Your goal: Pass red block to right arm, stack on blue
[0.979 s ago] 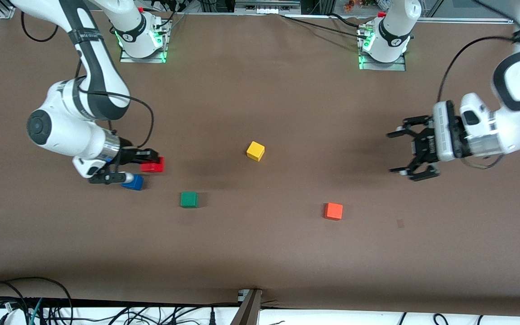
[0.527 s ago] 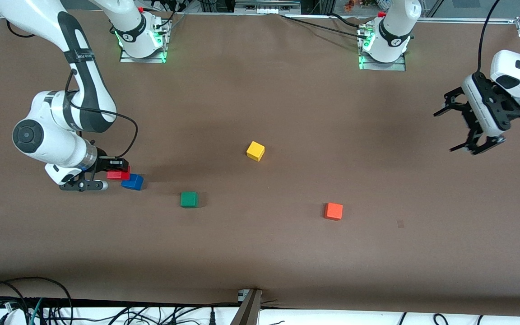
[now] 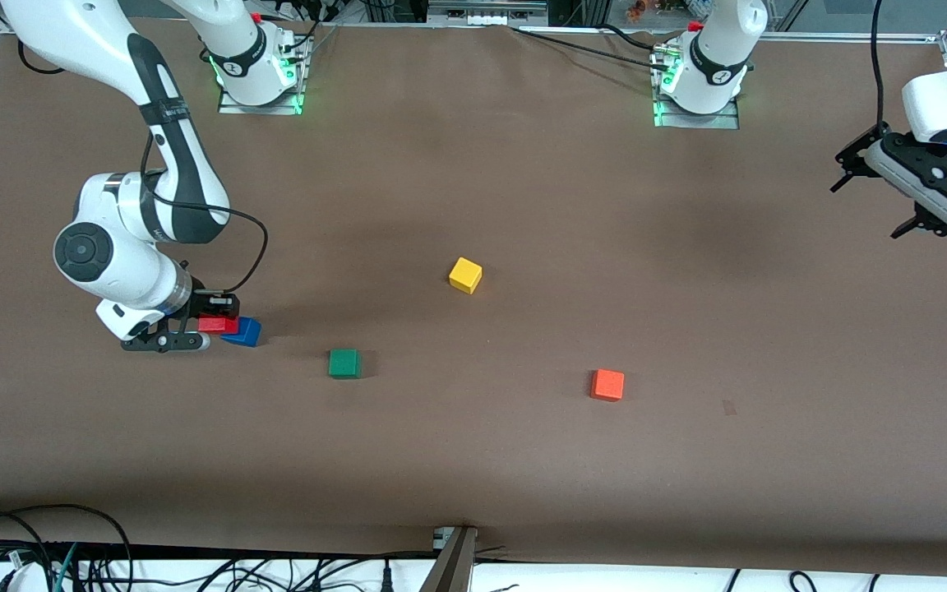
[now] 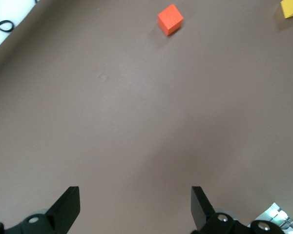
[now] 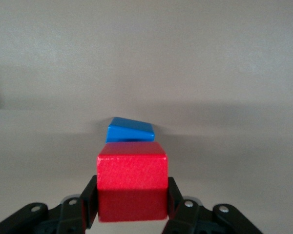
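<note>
My right gripper (image 3: pixel 209 322) is shut on the red block (image 3: pixel 219 325), with a black finger on each side of it in the right wrist view (image 5: pixel 132 185). The block hangs low, close beside the blue cube (image 3: pixel 243 331), on the side toward the right arm's end of the table, and overlaps its edge in the front view. In the right wrist view the blue cube (image 5: pixel 130 130) lies on the table just ahead of the red block. My left gripper (image 3: pixel 880 199) is open and empty, raised over the left arm's end of the table (image 4: pixel 134 200).
A green cube (image 3: pixel 344 363) lies near the blue one, toward the table's middle. A yellow cube (image 3: pixel 465 275) sits at the centre and an orange cube (image 3: pixel 607 384) nearer the front camera. The left wrist view shows the orange cube (image 4: pixel 170 19) and yellow cube (image 4: pixel 292 7).
My right gripper carried the red block toward the right arm's end of the table and down beside the blue cube. My left arm drew back and rose toward its own end, gripper open.
</note>
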